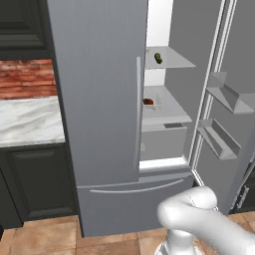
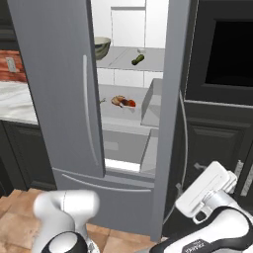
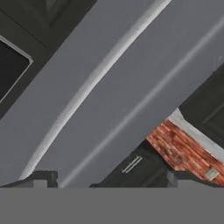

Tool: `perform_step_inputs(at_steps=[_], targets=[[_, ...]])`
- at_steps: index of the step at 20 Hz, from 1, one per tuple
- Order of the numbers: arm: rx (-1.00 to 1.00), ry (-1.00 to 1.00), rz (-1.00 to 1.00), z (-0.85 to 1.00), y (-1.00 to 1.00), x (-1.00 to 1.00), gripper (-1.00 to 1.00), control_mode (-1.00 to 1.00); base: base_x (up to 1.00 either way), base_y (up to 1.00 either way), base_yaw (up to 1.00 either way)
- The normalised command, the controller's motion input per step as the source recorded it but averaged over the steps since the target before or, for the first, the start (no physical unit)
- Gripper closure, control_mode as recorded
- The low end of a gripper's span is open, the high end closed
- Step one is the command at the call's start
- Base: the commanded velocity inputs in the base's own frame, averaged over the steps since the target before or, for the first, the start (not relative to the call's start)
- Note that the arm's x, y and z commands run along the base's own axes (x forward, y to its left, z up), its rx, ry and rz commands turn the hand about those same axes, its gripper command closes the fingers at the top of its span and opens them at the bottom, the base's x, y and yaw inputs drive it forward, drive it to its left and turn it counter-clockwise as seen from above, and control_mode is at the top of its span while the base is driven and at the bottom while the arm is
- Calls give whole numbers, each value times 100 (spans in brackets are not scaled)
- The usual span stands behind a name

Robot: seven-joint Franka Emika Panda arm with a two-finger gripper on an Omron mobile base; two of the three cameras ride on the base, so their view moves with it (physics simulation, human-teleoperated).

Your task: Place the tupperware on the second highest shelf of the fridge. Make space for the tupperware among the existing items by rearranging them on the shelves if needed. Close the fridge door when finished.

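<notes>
top shelf [image 2: 123, 58]: pickle [image 2: 138, 60], bowl [image 2: 101, 47] | second shelf [image 2: 116, 109]: tupperware [image 2: 123, 102]

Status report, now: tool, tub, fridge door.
Tool open, empty, facing the grey right fridge door. Small clear white-rimmed tupperware tub sits on the wide pale-grey shelf. Right door open, nothing blocking seen.

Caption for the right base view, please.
Fridge right door open: grey-green bowl and pickle on upper shelf, tupperware on the shelf below.

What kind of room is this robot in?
It looks like a kitchen. There is a tall grey fridge with one door open, food such as a pickle on its shelves, and a marble counter under a brick wall.
</notes>
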Motion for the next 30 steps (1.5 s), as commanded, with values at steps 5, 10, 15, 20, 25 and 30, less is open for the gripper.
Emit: perform_step_inputs(at_steps=[5,10,15,20,25,30], targets=[[4,0,16,-20,-42,46,-100,-100,0,0,0],[2,-10,12,-31,-9,43,-100,-100,0,0,0],[1,-22,5,-43,-15,35,-100,-100,0,0,0],[-1,-18,2,-46,-2,29,-100,-100,0,0,0],[0,-18,8,-37,0,39,-100,-100,0,0,0],[0,-27,13,-29,27,13,-100,-100,0,0,0]])
